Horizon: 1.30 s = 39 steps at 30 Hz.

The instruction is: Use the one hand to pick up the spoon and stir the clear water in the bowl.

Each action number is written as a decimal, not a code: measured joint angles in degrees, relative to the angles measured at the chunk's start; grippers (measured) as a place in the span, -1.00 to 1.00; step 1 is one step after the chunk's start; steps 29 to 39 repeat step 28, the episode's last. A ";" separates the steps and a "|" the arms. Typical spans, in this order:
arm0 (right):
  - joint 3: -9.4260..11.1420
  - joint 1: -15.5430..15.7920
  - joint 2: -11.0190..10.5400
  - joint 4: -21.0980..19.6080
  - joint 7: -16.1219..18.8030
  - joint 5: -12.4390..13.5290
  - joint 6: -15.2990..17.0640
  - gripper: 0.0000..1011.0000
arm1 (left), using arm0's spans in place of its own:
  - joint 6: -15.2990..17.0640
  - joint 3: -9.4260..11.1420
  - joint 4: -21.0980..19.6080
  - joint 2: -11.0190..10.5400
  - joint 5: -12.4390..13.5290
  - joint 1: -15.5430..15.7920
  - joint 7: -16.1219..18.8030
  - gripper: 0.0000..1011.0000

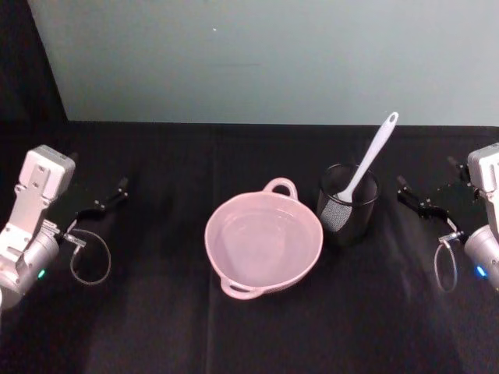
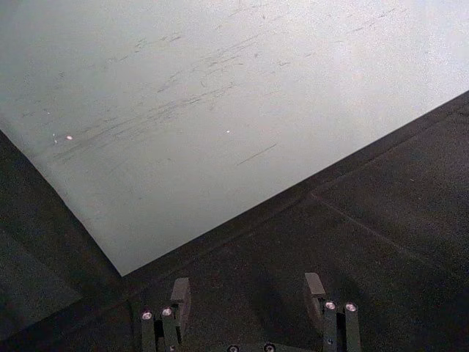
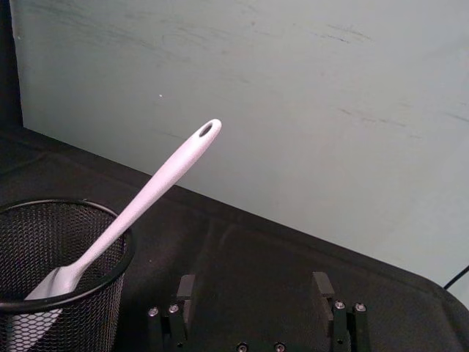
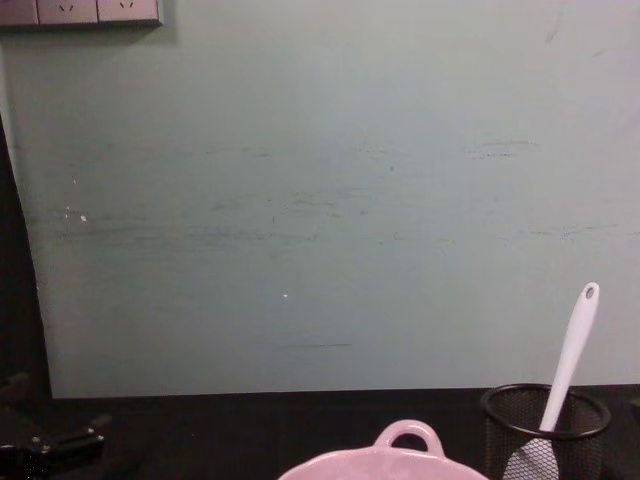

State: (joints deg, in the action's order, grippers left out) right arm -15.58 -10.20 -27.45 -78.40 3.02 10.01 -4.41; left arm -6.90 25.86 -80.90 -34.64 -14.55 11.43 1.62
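The pale pink bowl (image 1: 221, 226) sits at the table's middle with clear water in it; its far loop handle also shows in the chest view (image 4: 408, 432). The white spoon (image 1: 374, 154) stands head-down in a black wire-mesh cup (image 1: 348, 206) just right of the bowl, its handle leaning up and to the right (image 3: 157, 187) (image 4: 571, 345). My right gripper (image 1: 402, 189) (image 3: 253, 287) hovers open and empty a short way right of the cup. My left gripper (image 1: 118, 192) (image 2: 248, 293) hovers open and empty at the far left, well away from the bowl.
The table is covered in black cloth (image 1: 156, 327), with a pale green wall (image 1: 265, 54) right behind it. A cable loop (image 1: 90, 261) hangs by the left wrist. Open cloth lies in front of the bowl and between it and the left arm.
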 joint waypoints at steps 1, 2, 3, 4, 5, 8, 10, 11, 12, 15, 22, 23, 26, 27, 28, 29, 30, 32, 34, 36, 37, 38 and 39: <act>-0.01 0.00 -0.01 0.00 0.00 0.00 -0.02 0.98 | 0.00 0.00 0.00 0.00 0.00 0.00 0.00 1.00; -0.01 -0.01 -0.01 0.00 0.00 0.00 -0.05 0.98 | 0.00 0.00 0.00 0.00 0.00 0.00 0.00 1.00; -0.02 -0.02 -0.03 0.00 0.00 0.00 -0.10 0.98 | 0.00 0.00 0.00 0.00 0.00 0.00 0.00 1.00; -0.02 -0.02 -0.04 0.00 -0.01 -0.01 -0.12 0.98 | 0.00 0.00 0.00 0.00 0.00 0.00 0.00 1.00; -0.03 -0.02 -0.05 0.00 -0.01 -0.01 -0.16 0.98 | 0.00 0.00 0.00 0.00 0.00 0.00 0.00 1.00; -0.05 -0.03 -0.06 0.00 -0.01 -0.01 -0.21 0.98 | 0.00 0.00 0.00 0.00 0.00 0.00 0.00 1.00; -0.06 -0.03 -0.07 0.00 -0.03 -0.01 -0.26 0.98 | -0.01 0.00 0.00 0.00 0.00 0.00 0.00 1.00; -0.06 -0.03 -0.08 0.00 -0.03 -0.01 -0.27 0.98 | 0.00 0.00 0.00 0.00 0.00 0.00 0.00 1.00; -0.07 -0.03 -0.08 0.00 -0.03 -0.01 -0.28 0.98 | 0.00 0.00 0.00 0.00 0.00 0.00 0.00 1.00; -0.09 -0.03 -0.10 0.00 -0.04 -0.01 -0.33 0.98 | 0.00 0.00 0.00 0.00 0.00 0.00 0.00 1.00; -0.10 -0.03 -0.13 0.00 -0.06 -0.01 -0.37 0.98 | 0.00 0.00 0.00 0.00 0.00 0.00 0.00 1.00; -0.10 -0.03 -0.13 0.00 -0.07 -0.01 -0.37 0.98 | 0.00 0.00 0.00 0.00 0.00 0.00 0.00 1.00; -0.10 -0.03 -0.15 0.00 -0.08 -0.01 -0.39 0.98 | 0.00 0.00 0.00 0.00 0.00 0.00 0.00 1.00; -0.10 -0.03 -0.15 0.00 -0.09 -0.02 -0.39 0.98 | 0.00 0.00 0.00 0.00 0.00 0.00 0.00 1.00; -0.10 -0.03 -0.15 0.00 -0.09 -0.02 -0.40 0.98 | -0.01 0.00 0.00 0.00 0.00 0.00 0.00 1.00; -0.10 -0.03 -0.15 0.00 -0.09 -0.02 -0.40 0.98 | -0.01 0.00 0.00 0.00 0.00 0.00 0.00 1.00; -0.10 -0.03 -0.15 0.00 -0.09 -0.02 -0.40 0.98 | -0.01 0.00 0.00 0.00 0.00 0.00 0.00 1.00; -0.10 -0.03 -0.15 0.00 -0.09 -0.02 -0.40 0.98 | -0.01 0.00 0.00 0.00 0.00 0.00 0.00 1.00; -0.10 -0.03 -0.15 0.00 -0.09 -0.02 -0.40 0.98 | -0.01 0.00 0.00 0.00 0.00 0.00 0.00 1.00; -0.10 -0.03 -0.15 0.00 -0.09 -0.02 -0.40 0.98 | -0.01 0.00 0.00 0.00 0.00 0.00 0.00 1.00; -0.10 -0.03 -0.15 0.00 -0.09 -0.02 -0.40 0.98 | -0.01 0.00 0.00 0.00 0.00 0.00 0.00 1.00; -0.10 -0.03 -0.15 0.00 -0.09 -0.02 -0.40 0.98 | -0.01 0.00 0.00 0.00 0.00 0.00 0.00 1.00; -0.10 -0.03 -0.15 0.00 -0.09 -0.02 -0.40 0.98 | -0.01 0.00 0.00 0.00 0.00 0.00 0.00 1.00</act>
